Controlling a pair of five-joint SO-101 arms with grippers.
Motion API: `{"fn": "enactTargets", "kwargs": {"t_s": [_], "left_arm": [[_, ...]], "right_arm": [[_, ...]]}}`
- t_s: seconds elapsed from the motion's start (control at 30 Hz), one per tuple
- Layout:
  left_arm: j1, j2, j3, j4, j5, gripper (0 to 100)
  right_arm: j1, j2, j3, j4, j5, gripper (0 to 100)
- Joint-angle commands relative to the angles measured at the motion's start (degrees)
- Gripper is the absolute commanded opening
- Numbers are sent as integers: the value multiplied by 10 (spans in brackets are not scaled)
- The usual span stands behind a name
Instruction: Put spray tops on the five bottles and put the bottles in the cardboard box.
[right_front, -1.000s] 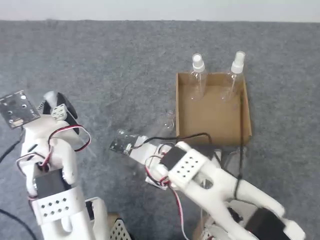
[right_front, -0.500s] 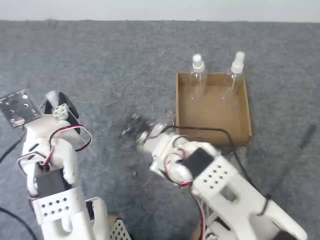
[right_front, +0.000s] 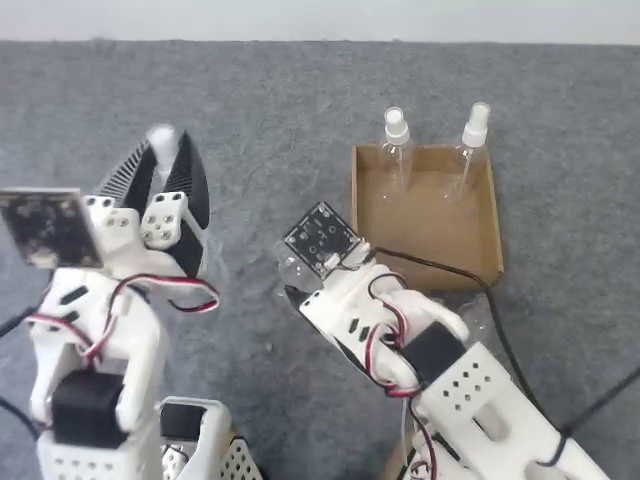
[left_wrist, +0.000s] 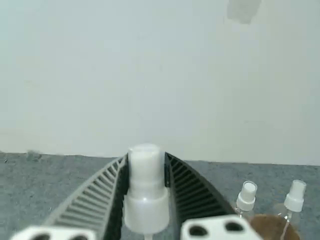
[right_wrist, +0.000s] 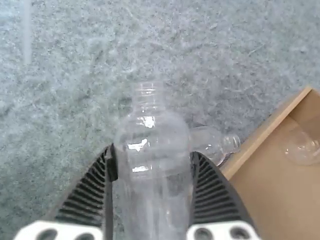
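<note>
My left gripper (left_wrist: 145, 159) is shut on a white spray top (left_wrist: 146, 192) and holds it upright; from above, that spray top (right_front: 160, 139) sits between the dark fingers (right_front: 190, 185), raised over the left of the carpet. My right gripper (right_wrist: 152, 153) is shut on a clear bottle (right_wrist: 152, 150) whose neck is open and bare. Beyond it, another bare bottle (right_wrist: 215, 142) lies on the carpet against the cardboard box (right_wrist: 280, 175). Two bottles with spray tops (right_front: 397, 150) (right_front: 473, 142) stand at the far wall of the box (right_front: 425, 262).
Grey carpet (right_front: 250, 110) covers the whole table, with open room left of the box and at the back. Black cables (right_front: 480, 290) run from the right arm across the box's near corner. A pale wall (left_wrist: 160, 75) rises behind the table.
The left arm has risen and swung forward with the spray top in its grip. The right arm has turned from reaching left and low to standing closer to the box with the bottle.
</note>
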Motion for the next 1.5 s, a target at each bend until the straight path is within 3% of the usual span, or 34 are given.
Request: {"fn": "enactTargets", "kwargs": {"t_s": [0.0, 0.3, 0.63, 0.83, 1.0, 1.2, 1.47], "left_arm": [[11, -4, -49, -4, -2, 11], [11, -4, -47, -76, 34, 10], [66, 69, -47, -67, 35, 10], [79, 70, -46, -12, 35, 10], [71, 69, -50, -21, 33, 10], [1, 76, -65, -75, 32, 10], [-1, 76, -48, -93, 34, 10]], "right_arm": [[0, -57, -6, -19, -7, 6], [-60, -122, 119, -186, -11, 6], [-60, -133, 128, -189, -11, 6], [-57, -133, 128, -191, -11, 6], [-58, -133, 129, -189, -11, 6], [-59, -133, 130, -187, -11, 6], [-60, -133, 130, -187, -11, 6]]}}
